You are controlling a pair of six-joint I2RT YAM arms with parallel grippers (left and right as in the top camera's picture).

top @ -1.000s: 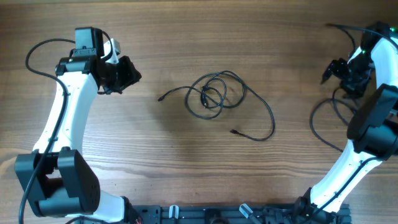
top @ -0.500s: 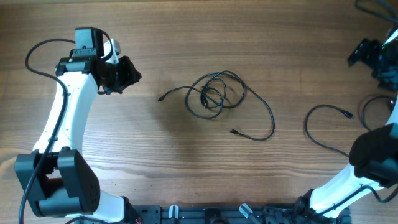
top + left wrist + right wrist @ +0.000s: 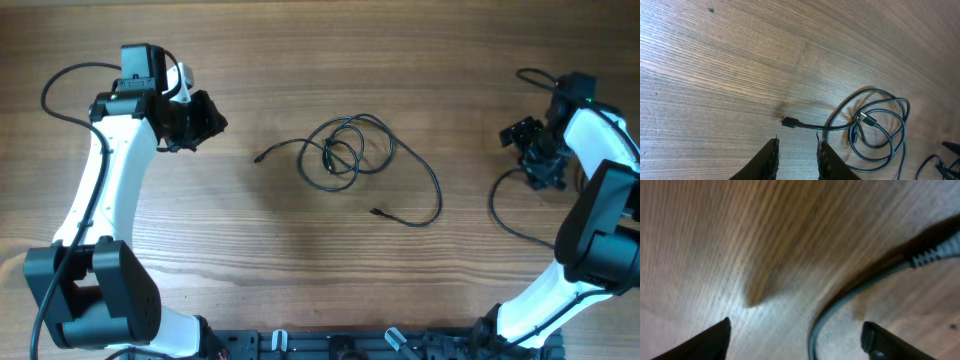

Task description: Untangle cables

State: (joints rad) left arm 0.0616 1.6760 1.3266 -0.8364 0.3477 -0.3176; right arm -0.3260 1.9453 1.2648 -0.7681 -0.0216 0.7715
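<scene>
Two places on the desk (image 3: 250, 250) hold cables: a coiled tangle (image 3: 345, 150) at the middle and a loose cord (image 3: 492, 208) near the right edge. The left tool (image 3: 796, 150) hovers empty, fingers apart, just behind the tangle's plug (image 3: 790, 122). The right tool (image 3: 796, 330) is spread wide over the loose cord.

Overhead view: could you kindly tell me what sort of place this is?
Probably a robotics lab workbench: a left arm and a right arm mounted at a wooden table, with tangled black cables lying between them.

Black cables (image 3: 345, 152) lie on a brown wood-grain table (image 3: 280, 250).
</scene>
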